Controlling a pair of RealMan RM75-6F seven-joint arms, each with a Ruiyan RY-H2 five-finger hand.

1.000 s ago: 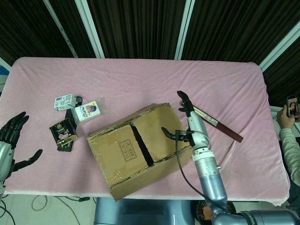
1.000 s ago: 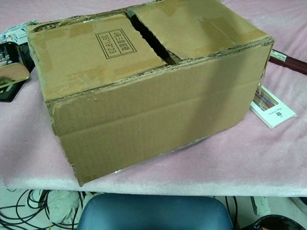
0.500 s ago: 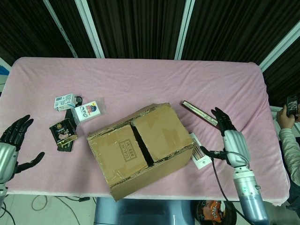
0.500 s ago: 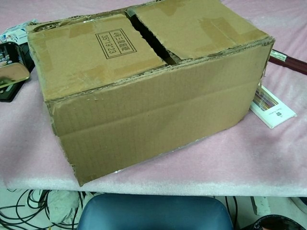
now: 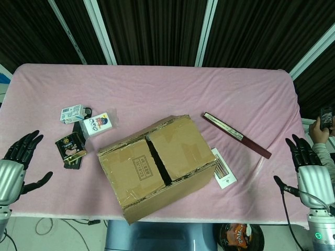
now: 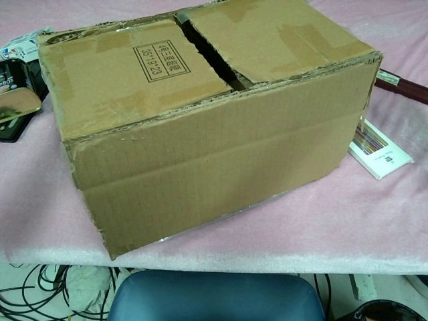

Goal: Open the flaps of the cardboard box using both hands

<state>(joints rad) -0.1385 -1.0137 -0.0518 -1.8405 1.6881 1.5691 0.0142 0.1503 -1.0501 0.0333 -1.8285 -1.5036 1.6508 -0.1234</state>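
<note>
A brown cardboard box [image 5: 157, 164] [image 6: 214, 120] sits skewed near the table's front edge. Its two top flaps lie down, with a dark slit between them. My left hand [image 5: 15, 164] hovers at the far left edge of the head view, fingers spread, holding nothing, well away from the box. My right hand [image 5: 309, 170] is at the far right edge, fingers apart and empty, also far from the box. Neither hand shows in the chest view.
Small packets [image 5: 97, 124], a white carton [image 5: 72, 113] and a dark tin [image 5: 70, 147] lie left of the box. A flat white box of pencils lies at its right corner, a long dark stick [image 5: 236, 135] beyond. A person [image 5: 324, 151] stands at the right edge.
My right hand has swung from the box's right flap out to the far right table edge. The left hand has shifted slightly. The box has not moved.
</note>
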